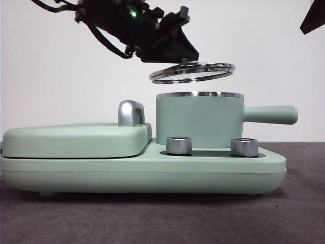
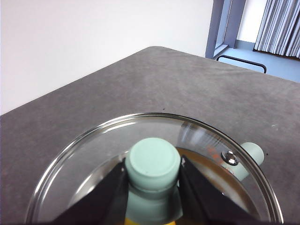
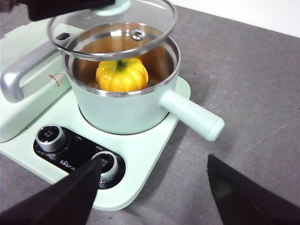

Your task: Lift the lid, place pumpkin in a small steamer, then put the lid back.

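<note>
A grey desk carries a wide mint-green appliance base, on which a flat rectangular cover with a chrome handle is seen beside two silver knobs. The small steamer is stood on the base behind those knobs, its long side handle pointing away from the cover. The lid is held in the air just above the steamer's steel rim, slightly tilted and not touching it. The left pincer is clamped on the lid's mint-green knob, one black jaw pressed against each side. Inside the pot the pumpkin is seen resting on the bottom, green stem up. The right pincer is held with its jaws spread wide apart, empty, near the base on the side of the knobs
</note>
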Robot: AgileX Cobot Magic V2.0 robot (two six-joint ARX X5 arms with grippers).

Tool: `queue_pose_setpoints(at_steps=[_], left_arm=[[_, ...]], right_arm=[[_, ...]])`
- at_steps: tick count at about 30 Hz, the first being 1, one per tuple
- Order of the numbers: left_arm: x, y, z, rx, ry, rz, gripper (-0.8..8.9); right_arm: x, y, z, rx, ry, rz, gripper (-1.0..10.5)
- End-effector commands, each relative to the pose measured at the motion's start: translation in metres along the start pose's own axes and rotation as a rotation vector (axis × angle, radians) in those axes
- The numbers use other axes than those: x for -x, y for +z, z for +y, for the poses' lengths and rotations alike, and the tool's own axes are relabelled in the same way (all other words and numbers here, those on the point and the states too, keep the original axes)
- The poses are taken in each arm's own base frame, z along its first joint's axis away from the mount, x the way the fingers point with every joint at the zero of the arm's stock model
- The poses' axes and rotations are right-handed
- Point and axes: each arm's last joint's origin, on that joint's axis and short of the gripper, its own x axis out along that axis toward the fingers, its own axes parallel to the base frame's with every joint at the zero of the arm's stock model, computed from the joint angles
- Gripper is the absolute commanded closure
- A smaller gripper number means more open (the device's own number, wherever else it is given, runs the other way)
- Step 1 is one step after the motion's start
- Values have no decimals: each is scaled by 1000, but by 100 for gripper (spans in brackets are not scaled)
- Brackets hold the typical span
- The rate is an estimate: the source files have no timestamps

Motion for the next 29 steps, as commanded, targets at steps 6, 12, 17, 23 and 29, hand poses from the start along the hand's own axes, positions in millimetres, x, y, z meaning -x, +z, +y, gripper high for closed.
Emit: queue_pose_setpoints(at_steps=[6,12,17,23,29], left_arm=[[-13,0,-5,-36,-22,-9,804],[-14,0,-5,-35,-23,-4,804],[-14,-1,-5,-36,-23,-3,804],[-17,-5,-4,-40,-25,5,804],[-19,-6,-8,-59,-35,8,804]], right_arm=[[1,3,1,-10,6,-12,599],[1,3,1,-9,6,-13,599],[1,3,1,-9,3,-13,599],[1,3,1,-9,-1,-14,599],[1,3,1,-9,-1,-14,599]])
